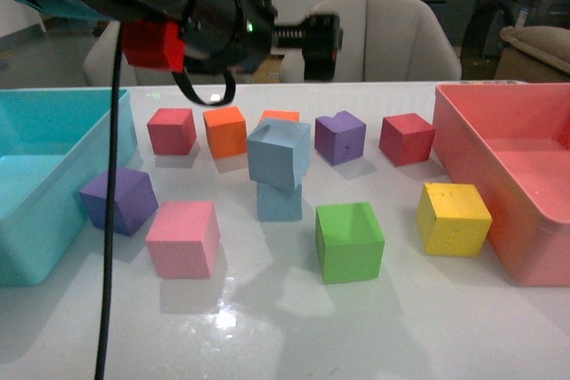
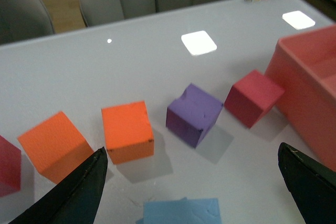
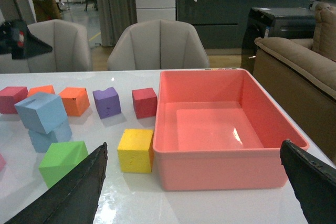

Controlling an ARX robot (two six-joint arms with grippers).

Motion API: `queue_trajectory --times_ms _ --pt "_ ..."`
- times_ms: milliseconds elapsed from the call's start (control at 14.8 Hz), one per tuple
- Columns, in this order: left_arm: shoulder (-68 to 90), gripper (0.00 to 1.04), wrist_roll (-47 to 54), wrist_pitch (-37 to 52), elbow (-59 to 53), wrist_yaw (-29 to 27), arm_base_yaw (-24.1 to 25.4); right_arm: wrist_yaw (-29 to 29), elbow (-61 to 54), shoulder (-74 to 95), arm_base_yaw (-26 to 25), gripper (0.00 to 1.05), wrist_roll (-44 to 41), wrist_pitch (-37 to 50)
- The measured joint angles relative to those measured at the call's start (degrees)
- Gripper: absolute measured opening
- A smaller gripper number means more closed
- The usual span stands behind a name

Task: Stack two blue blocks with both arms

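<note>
Already stacked, one blue block [image 1: 280, 152] sits skewed and tilted on the other blue block [image 1: 279, 201] near the middle of the white table [image 1: 294, 335]. Nothing grips either one. Above and behind the stack, the left arm [image 1: 191, 6] hangs over the back row, and its wrist view shows the left gripper [image 2: 191, 182] with fingers [image 2: 79, 192] spread wide, the top block's edge just below them. The right gripper [image 3: 194, 187] is likewise spread apart, empty, hovering before the pink bin [image 3: 220, 124]. Around the stack stand a pink cube [image 1: 183, 238], a green cube [image 1: 349, 241] and a yellow cube [image 1: 454, 218]; a turquoise bin [image 1: 53, 184] lies at far left.
</note>
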Motion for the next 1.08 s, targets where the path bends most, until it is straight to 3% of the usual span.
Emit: queue_trajectory --times_ms 203,474,541,609,677,812,1015,1083 --pt "-4.98 0.98 -1.53 5.35 -3.98 -0.04 0.33 0.00 0.00 0.00 0.00 0.98 0.00 0.00" --pt "-15.10 0.98 -2.05 13.42 -17.88 -0.35 0.31 -0.02 0.00 0.00 0.00 0.98 0.00 -0.02" --pt "-19.74 0.92 -0.22 21.57 -22.73 -6.36 -0.22 -0.02 0.00 0.00 0.00 0.98 0.00 0.00" --pt "-27.54 0.79 1.22 27.89 -30.53 -14.95 0.55 -0.02 0.00 0.00 0.00 0.98 0.00 -0.02" --pt "-35.17 0.66 2.14 31.45 -38.86 -18.01 3.10 0.00 0.00 0.00 0.00 0.98 0.00 -0.02" --pt "-42.49 0.39 2.36 34.71 -52.04 -16.68 8.15 -0.02 0.00 0.00 0.00 0.98 0.00 0.00" --pt "-50.34 0.01 2.34 36.89 -63.52 -11.89 10.95 0.00 0.00 0.00 0.00 0.98 0.00 0.00" --pt "-53.22 0.02 2.58 37.27 -65.75 -11.04 12.28 0.00 0.00 0.00 0.00 0.98 0.00 0.00"
